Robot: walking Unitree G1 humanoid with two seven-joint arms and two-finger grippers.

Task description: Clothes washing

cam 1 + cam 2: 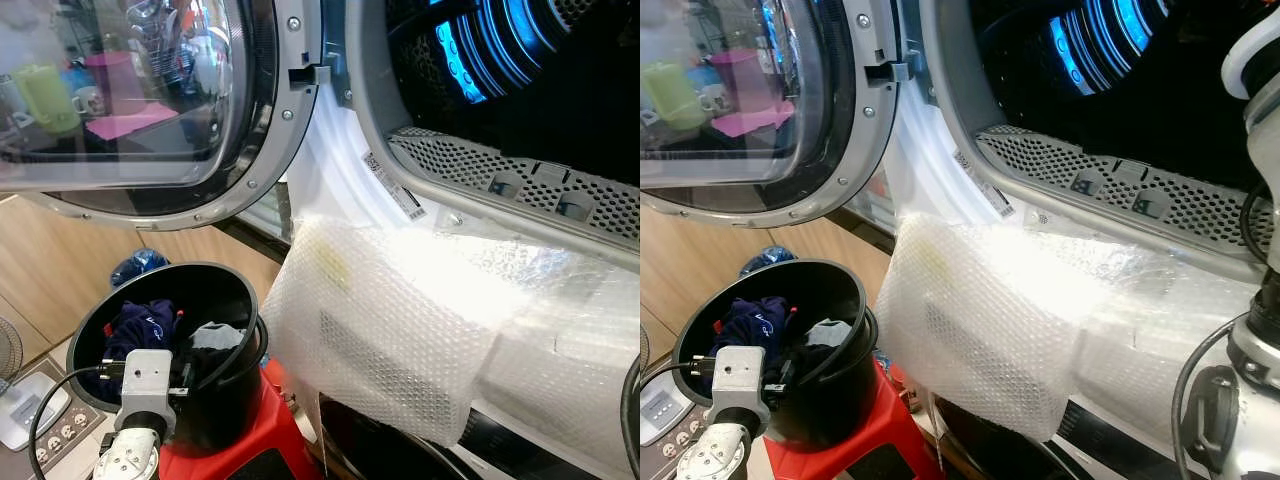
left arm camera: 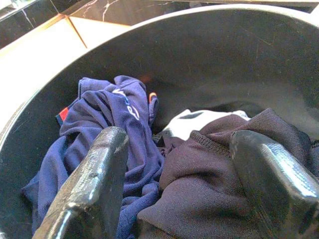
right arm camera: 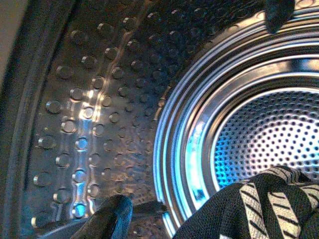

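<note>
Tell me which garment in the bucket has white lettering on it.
The navy blue garment by the bucket wall, beside one finger of the left hand. The dark maroon garment and the white cloth show no lettering.

Striped black-and-white garment [image 3: 259,206] is cut off at the right wrist frame's edge, so its extent is unclear. White cloth [image 2: 197,122] in the black round bucket [image 1: 215,290] is mostly buried under the dark maroon garment [image 2: 214,174]. The left gripper [image 2: 174,189] finger bases run off frame. Drum interior [image 1: 560,90] is too dark from the head.
</note>
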